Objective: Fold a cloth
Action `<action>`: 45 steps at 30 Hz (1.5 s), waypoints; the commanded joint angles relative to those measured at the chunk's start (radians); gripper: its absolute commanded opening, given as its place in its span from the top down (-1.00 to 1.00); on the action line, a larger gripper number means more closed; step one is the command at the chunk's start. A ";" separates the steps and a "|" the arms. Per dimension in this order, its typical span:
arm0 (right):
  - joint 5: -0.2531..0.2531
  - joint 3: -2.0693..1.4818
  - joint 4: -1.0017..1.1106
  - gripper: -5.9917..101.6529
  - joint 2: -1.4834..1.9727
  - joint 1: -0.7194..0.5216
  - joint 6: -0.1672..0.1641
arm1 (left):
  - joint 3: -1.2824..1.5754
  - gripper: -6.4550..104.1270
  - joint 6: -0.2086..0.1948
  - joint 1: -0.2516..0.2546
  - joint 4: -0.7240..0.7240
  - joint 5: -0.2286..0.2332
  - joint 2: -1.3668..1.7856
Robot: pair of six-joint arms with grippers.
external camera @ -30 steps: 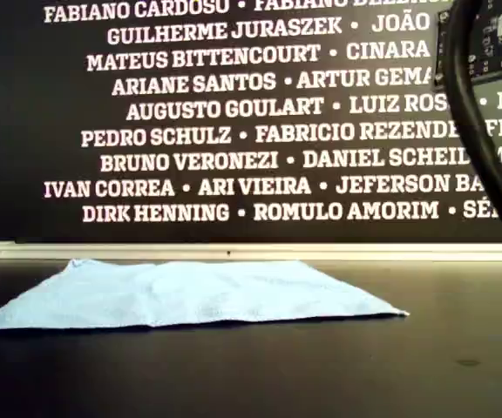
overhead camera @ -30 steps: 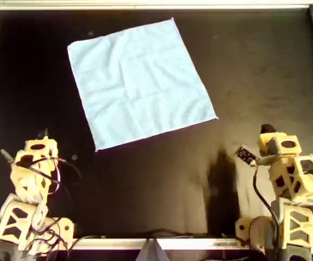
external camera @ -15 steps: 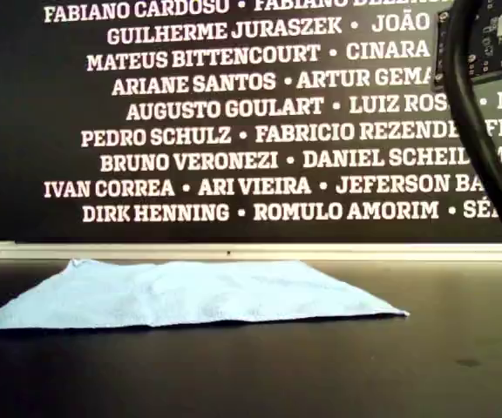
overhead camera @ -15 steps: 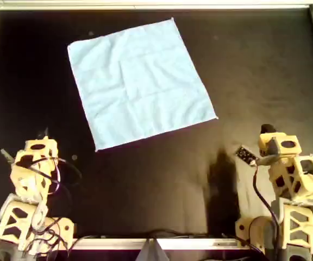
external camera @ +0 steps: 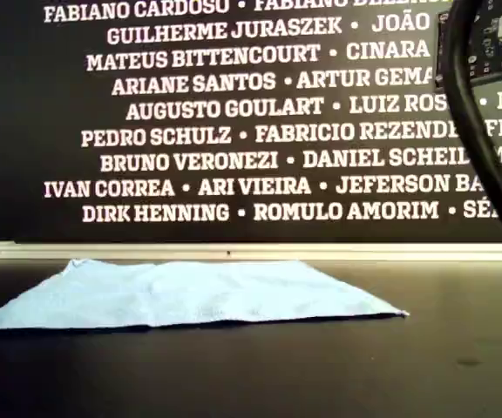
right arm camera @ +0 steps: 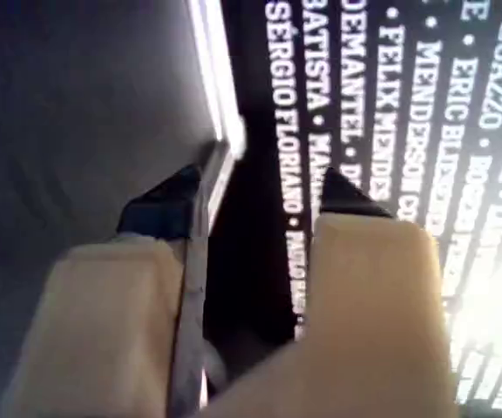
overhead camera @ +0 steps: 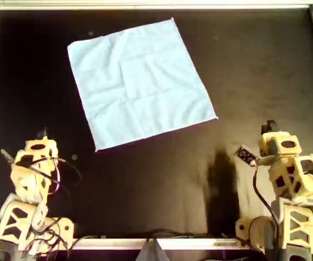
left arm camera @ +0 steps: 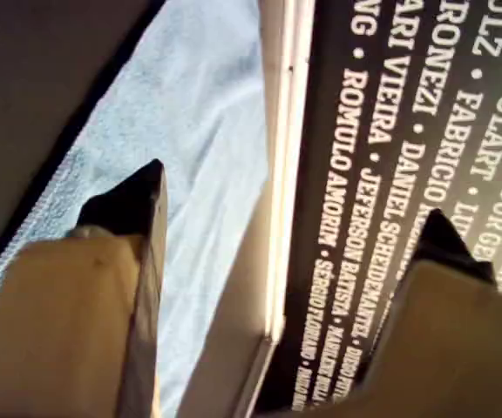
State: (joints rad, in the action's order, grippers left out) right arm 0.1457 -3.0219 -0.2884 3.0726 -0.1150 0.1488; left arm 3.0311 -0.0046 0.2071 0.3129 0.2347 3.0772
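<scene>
The light-blue cloth [overhead camera: 140, 81] lies flat and unfolded on the black table, turned like a diamond, in the far left-middle of the overhead view. It shows low and flat in the exterior view [external camera: 190, 292]. My first gripper [left arm camera: 290, 218] is open and empty, on the arm at the overhead view's lower left [overhead camera: 41, 135]. It points at the cloth [left arm camera: 190, 131] from well short of it. My second gripper [right arm camera: 255, 205] is open and empty, on the arm at the overhead view's lower right [overhead camera: 269, 128], facing bare table and the wall.
A metal rim [overhead camera: 156, 5] frames the black table. A dark wall with white names [external camera: 234, 131] stands behind the far edge. A small circuit board [overhead camera: 246, 155] and its cable [external camera: 478, 131] hang by the second arm.
The tip of my second gripper has shifted slightly away from its base. The cloth and the first arm have not moved.
</scene>
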 commanded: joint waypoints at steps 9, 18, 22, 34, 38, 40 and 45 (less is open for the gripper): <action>0.060 -0.002 0.057 -0.22 -0.006 0.230 -0.222 | -0.032 -0.93 0.009 0.198 -0.015 -0.098 -0.285; 0.058 0.051 0.064 -0.22 -0.273 0.233 -0.235 | -0.356 -0.93 -0.006 0.199 -0.017 -0.100 -0.759; 0.060 0.178 0.066 -0.22 -0.554 0.233 -0.235 | -0.538 -0.93 -0.008 0.201 -0.017 -0.101 -1.088; 0.080 0.778 0.064 -0.22 -1.451 0.236 -0.216 | -0.667 -0.93 -0.008 0.422 -0.015 -0.101 -1.358; 0.078 0.868 0.066 -0.25 -1.499 0.235 -0.230 | -0.667 -0.93 -0.008 0.423 -0.017 -0.100 -1.359; 0.078 0.894 0.066 -0.25 -1.514 0.238 -0.218 | -0.667 -0.93 -0.008 0.419 -0.017 -0.098 -1.359; 0.078 0.986 0.066 -0.23 -1.605 0.239 -0.216 | -0.667 -0.93 -0.008 0.414 -0.017 -0.098 -1.356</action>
State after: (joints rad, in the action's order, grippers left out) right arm 0.2010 -2.1353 -0.2838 1.4834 0.1181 -0.0721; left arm 2.3715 -0.0077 0.5921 0.2899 0.1457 1.7227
